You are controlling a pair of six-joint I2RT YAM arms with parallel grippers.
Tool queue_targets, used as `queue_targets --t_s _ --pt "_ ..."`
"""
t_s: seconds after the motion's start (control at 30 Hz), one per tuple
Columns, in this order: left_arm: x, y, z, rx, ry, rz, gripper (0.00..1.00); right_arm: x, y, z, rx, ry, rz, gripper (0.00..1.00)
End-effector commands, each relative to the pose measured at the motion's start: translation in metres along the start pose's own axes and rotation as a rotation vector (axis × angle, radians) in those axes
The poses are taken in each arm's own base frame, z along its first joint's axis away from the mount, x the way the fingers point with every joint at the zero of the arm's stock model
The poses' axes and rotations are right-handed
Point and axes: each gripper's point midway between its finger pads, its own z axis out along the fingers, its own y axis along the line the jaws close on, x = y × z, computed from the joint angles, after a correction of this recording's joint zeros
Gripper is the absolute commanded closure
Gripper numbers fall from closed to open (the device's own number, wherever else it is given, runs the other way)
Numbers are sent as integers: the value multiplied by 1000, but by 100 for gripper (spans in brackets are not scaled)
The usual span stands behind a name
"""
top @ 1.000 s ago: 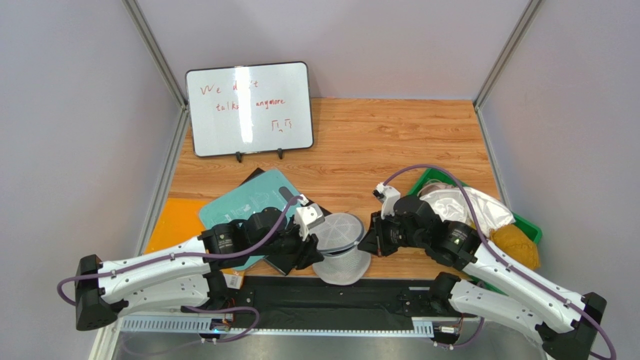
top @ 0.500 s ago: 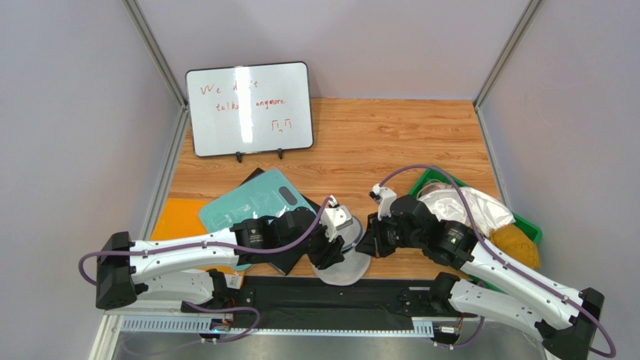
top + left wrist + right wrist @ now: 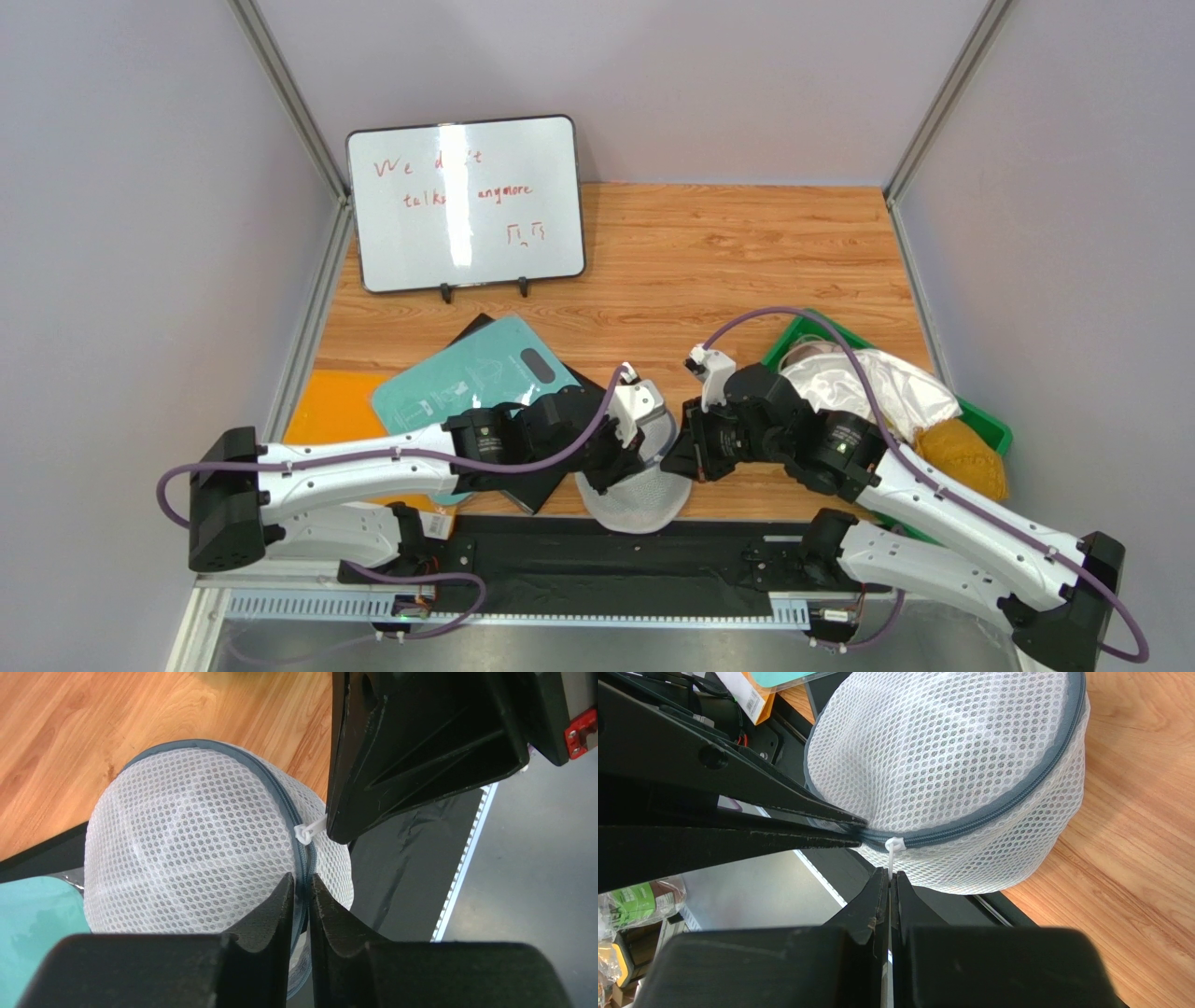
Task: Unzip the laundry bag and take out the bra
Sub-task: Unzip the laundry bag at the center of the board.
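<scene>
Pinching the white zip pull (image 3: 893, 845) at frame centre, the right gripper (image 3: 889, 876) may lose it if the left gripper (image 3: 302, 880), clamped on the rim of the laundry bag (image 3: 189, 840), slips.

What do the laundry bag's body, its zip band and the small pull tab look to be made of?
The laundry bag looks like soft white synthetic mesh, matte, with open honeycomb holes. The zip band looks like grey-blue woven tape, matte, probably fabric. The pull tab is a thin, smooth white strip, likely plastic, though it is too small to be sure.
</scene>
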Motion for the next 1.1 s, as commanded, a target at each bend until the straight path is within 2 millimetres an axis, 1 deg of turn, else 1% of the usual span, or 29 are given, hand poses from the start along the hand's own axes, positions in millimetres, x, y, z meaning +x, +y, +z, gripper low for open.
queue_targets --t_s 0.0,0.1,0.17,0.4,0.47,0.57,0.67,0.7,0.83,0.93,1.07 --pt "-11 -2 4 -2 -38 9 89 -17 17 -6 -57 -59 -31 100" --pt "-10 -2 4 -2 -38 5 97 -18 16 -7 -50 -63 -34 100" --pt "-8 -1 3 -1 -33 5 100 -18 15 -7 -42 -62 -34 100" --pt "-4 -1 -3 3 -37 0 100 -19 1 -9 25 -86 -24 100" --pt "2 -1 -3 2 -26 -2 100 -19 -2 -9 39 -87 -23 100" --pt "5 -1 -7 3 -26 -10 100 -20 -5 -10 50 -89 -29 100" --pt "7 2 -12 -9 -31 -20 100 -21 -11 -11 80 -93 -31 100" --pt "11 2 -13 -9 -21 -19 100 -21 -13 -12 85 -95 -32 100" --pt "15 4 -21 -11 -23 -23 100 -22 -17 -15 102 -102 -32 100" --pt "20 12 -26 -56 -17 -27 100 -22 -20 -17 112 -105 -30 100" --pt "24 14 -33 -64 -23 -39 100 -21 -17 -15 96 -93 -23 100"
